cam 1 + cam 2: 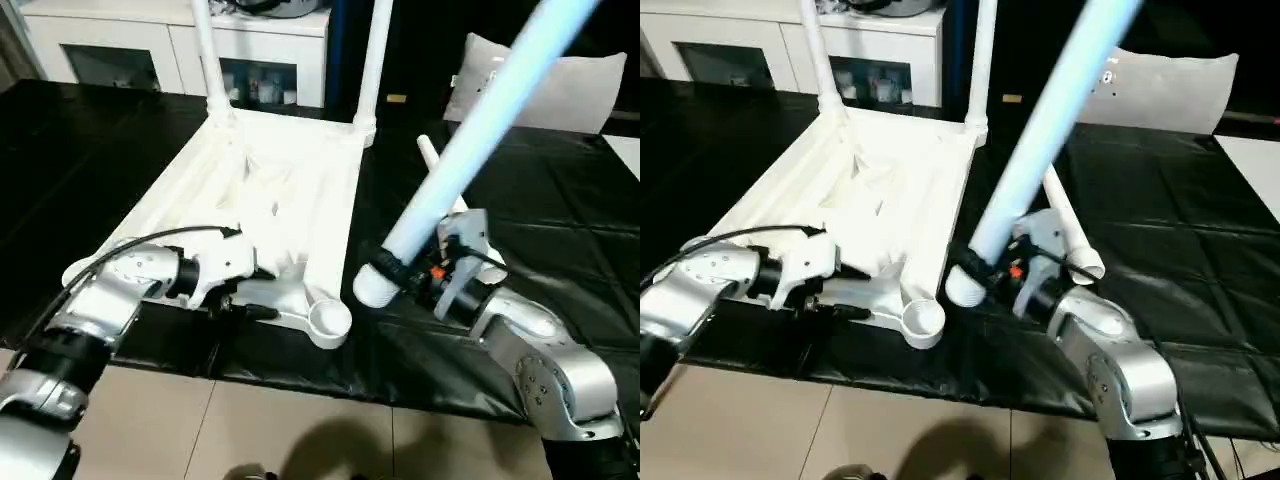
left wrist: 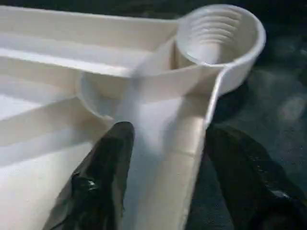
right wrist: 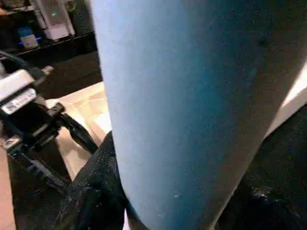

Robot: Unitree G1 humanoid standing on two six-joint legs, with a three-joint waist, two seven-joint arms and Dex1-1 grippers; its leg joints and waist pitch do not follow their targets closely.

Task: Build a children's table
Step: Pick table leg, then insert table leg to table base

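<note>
Right tool (image 1: 415, 272) is clamped around the thick end of a long tapered tube leg (image 1: 480, 130), which slants up and away from it, its open round end hanging just beside the nearest empty corner socket (image 1: 330, 320) of the tabletop (image 1: 270, 200). Left tool (image 2: 163, 177) straddles the rim of that upturned top close to the same socket, one black finger (image 2: 103, 177) inside the ribbed underside and the other outside the edge; its jaws stand apart around the plastic, and I cannot tell whether they already press on it.

The tabletop lies upside down on the black-covered counter (image 1: 560, 210), ribs up. Two legs already stand in its far corner sockets, the left far leg (image 1: 207, 60) and the right far leg (image 1: 375, 60). A fourth leg (image 1: 1072, 225) lies on the counter behind the right tool.

Judging by the look, all this is thin moulded plastic: light, stiff, smooth and likely slippery, so the top could skate on the cloth when the leg is pushed in. Holding the rim beside the socket seems a sound brace. The long leg is best held low near its thick end, as it is now, though its length gives it leverage against the grip. The socket's inside shows ridges, so seating probably needs a straight, aligned entry.
</note>
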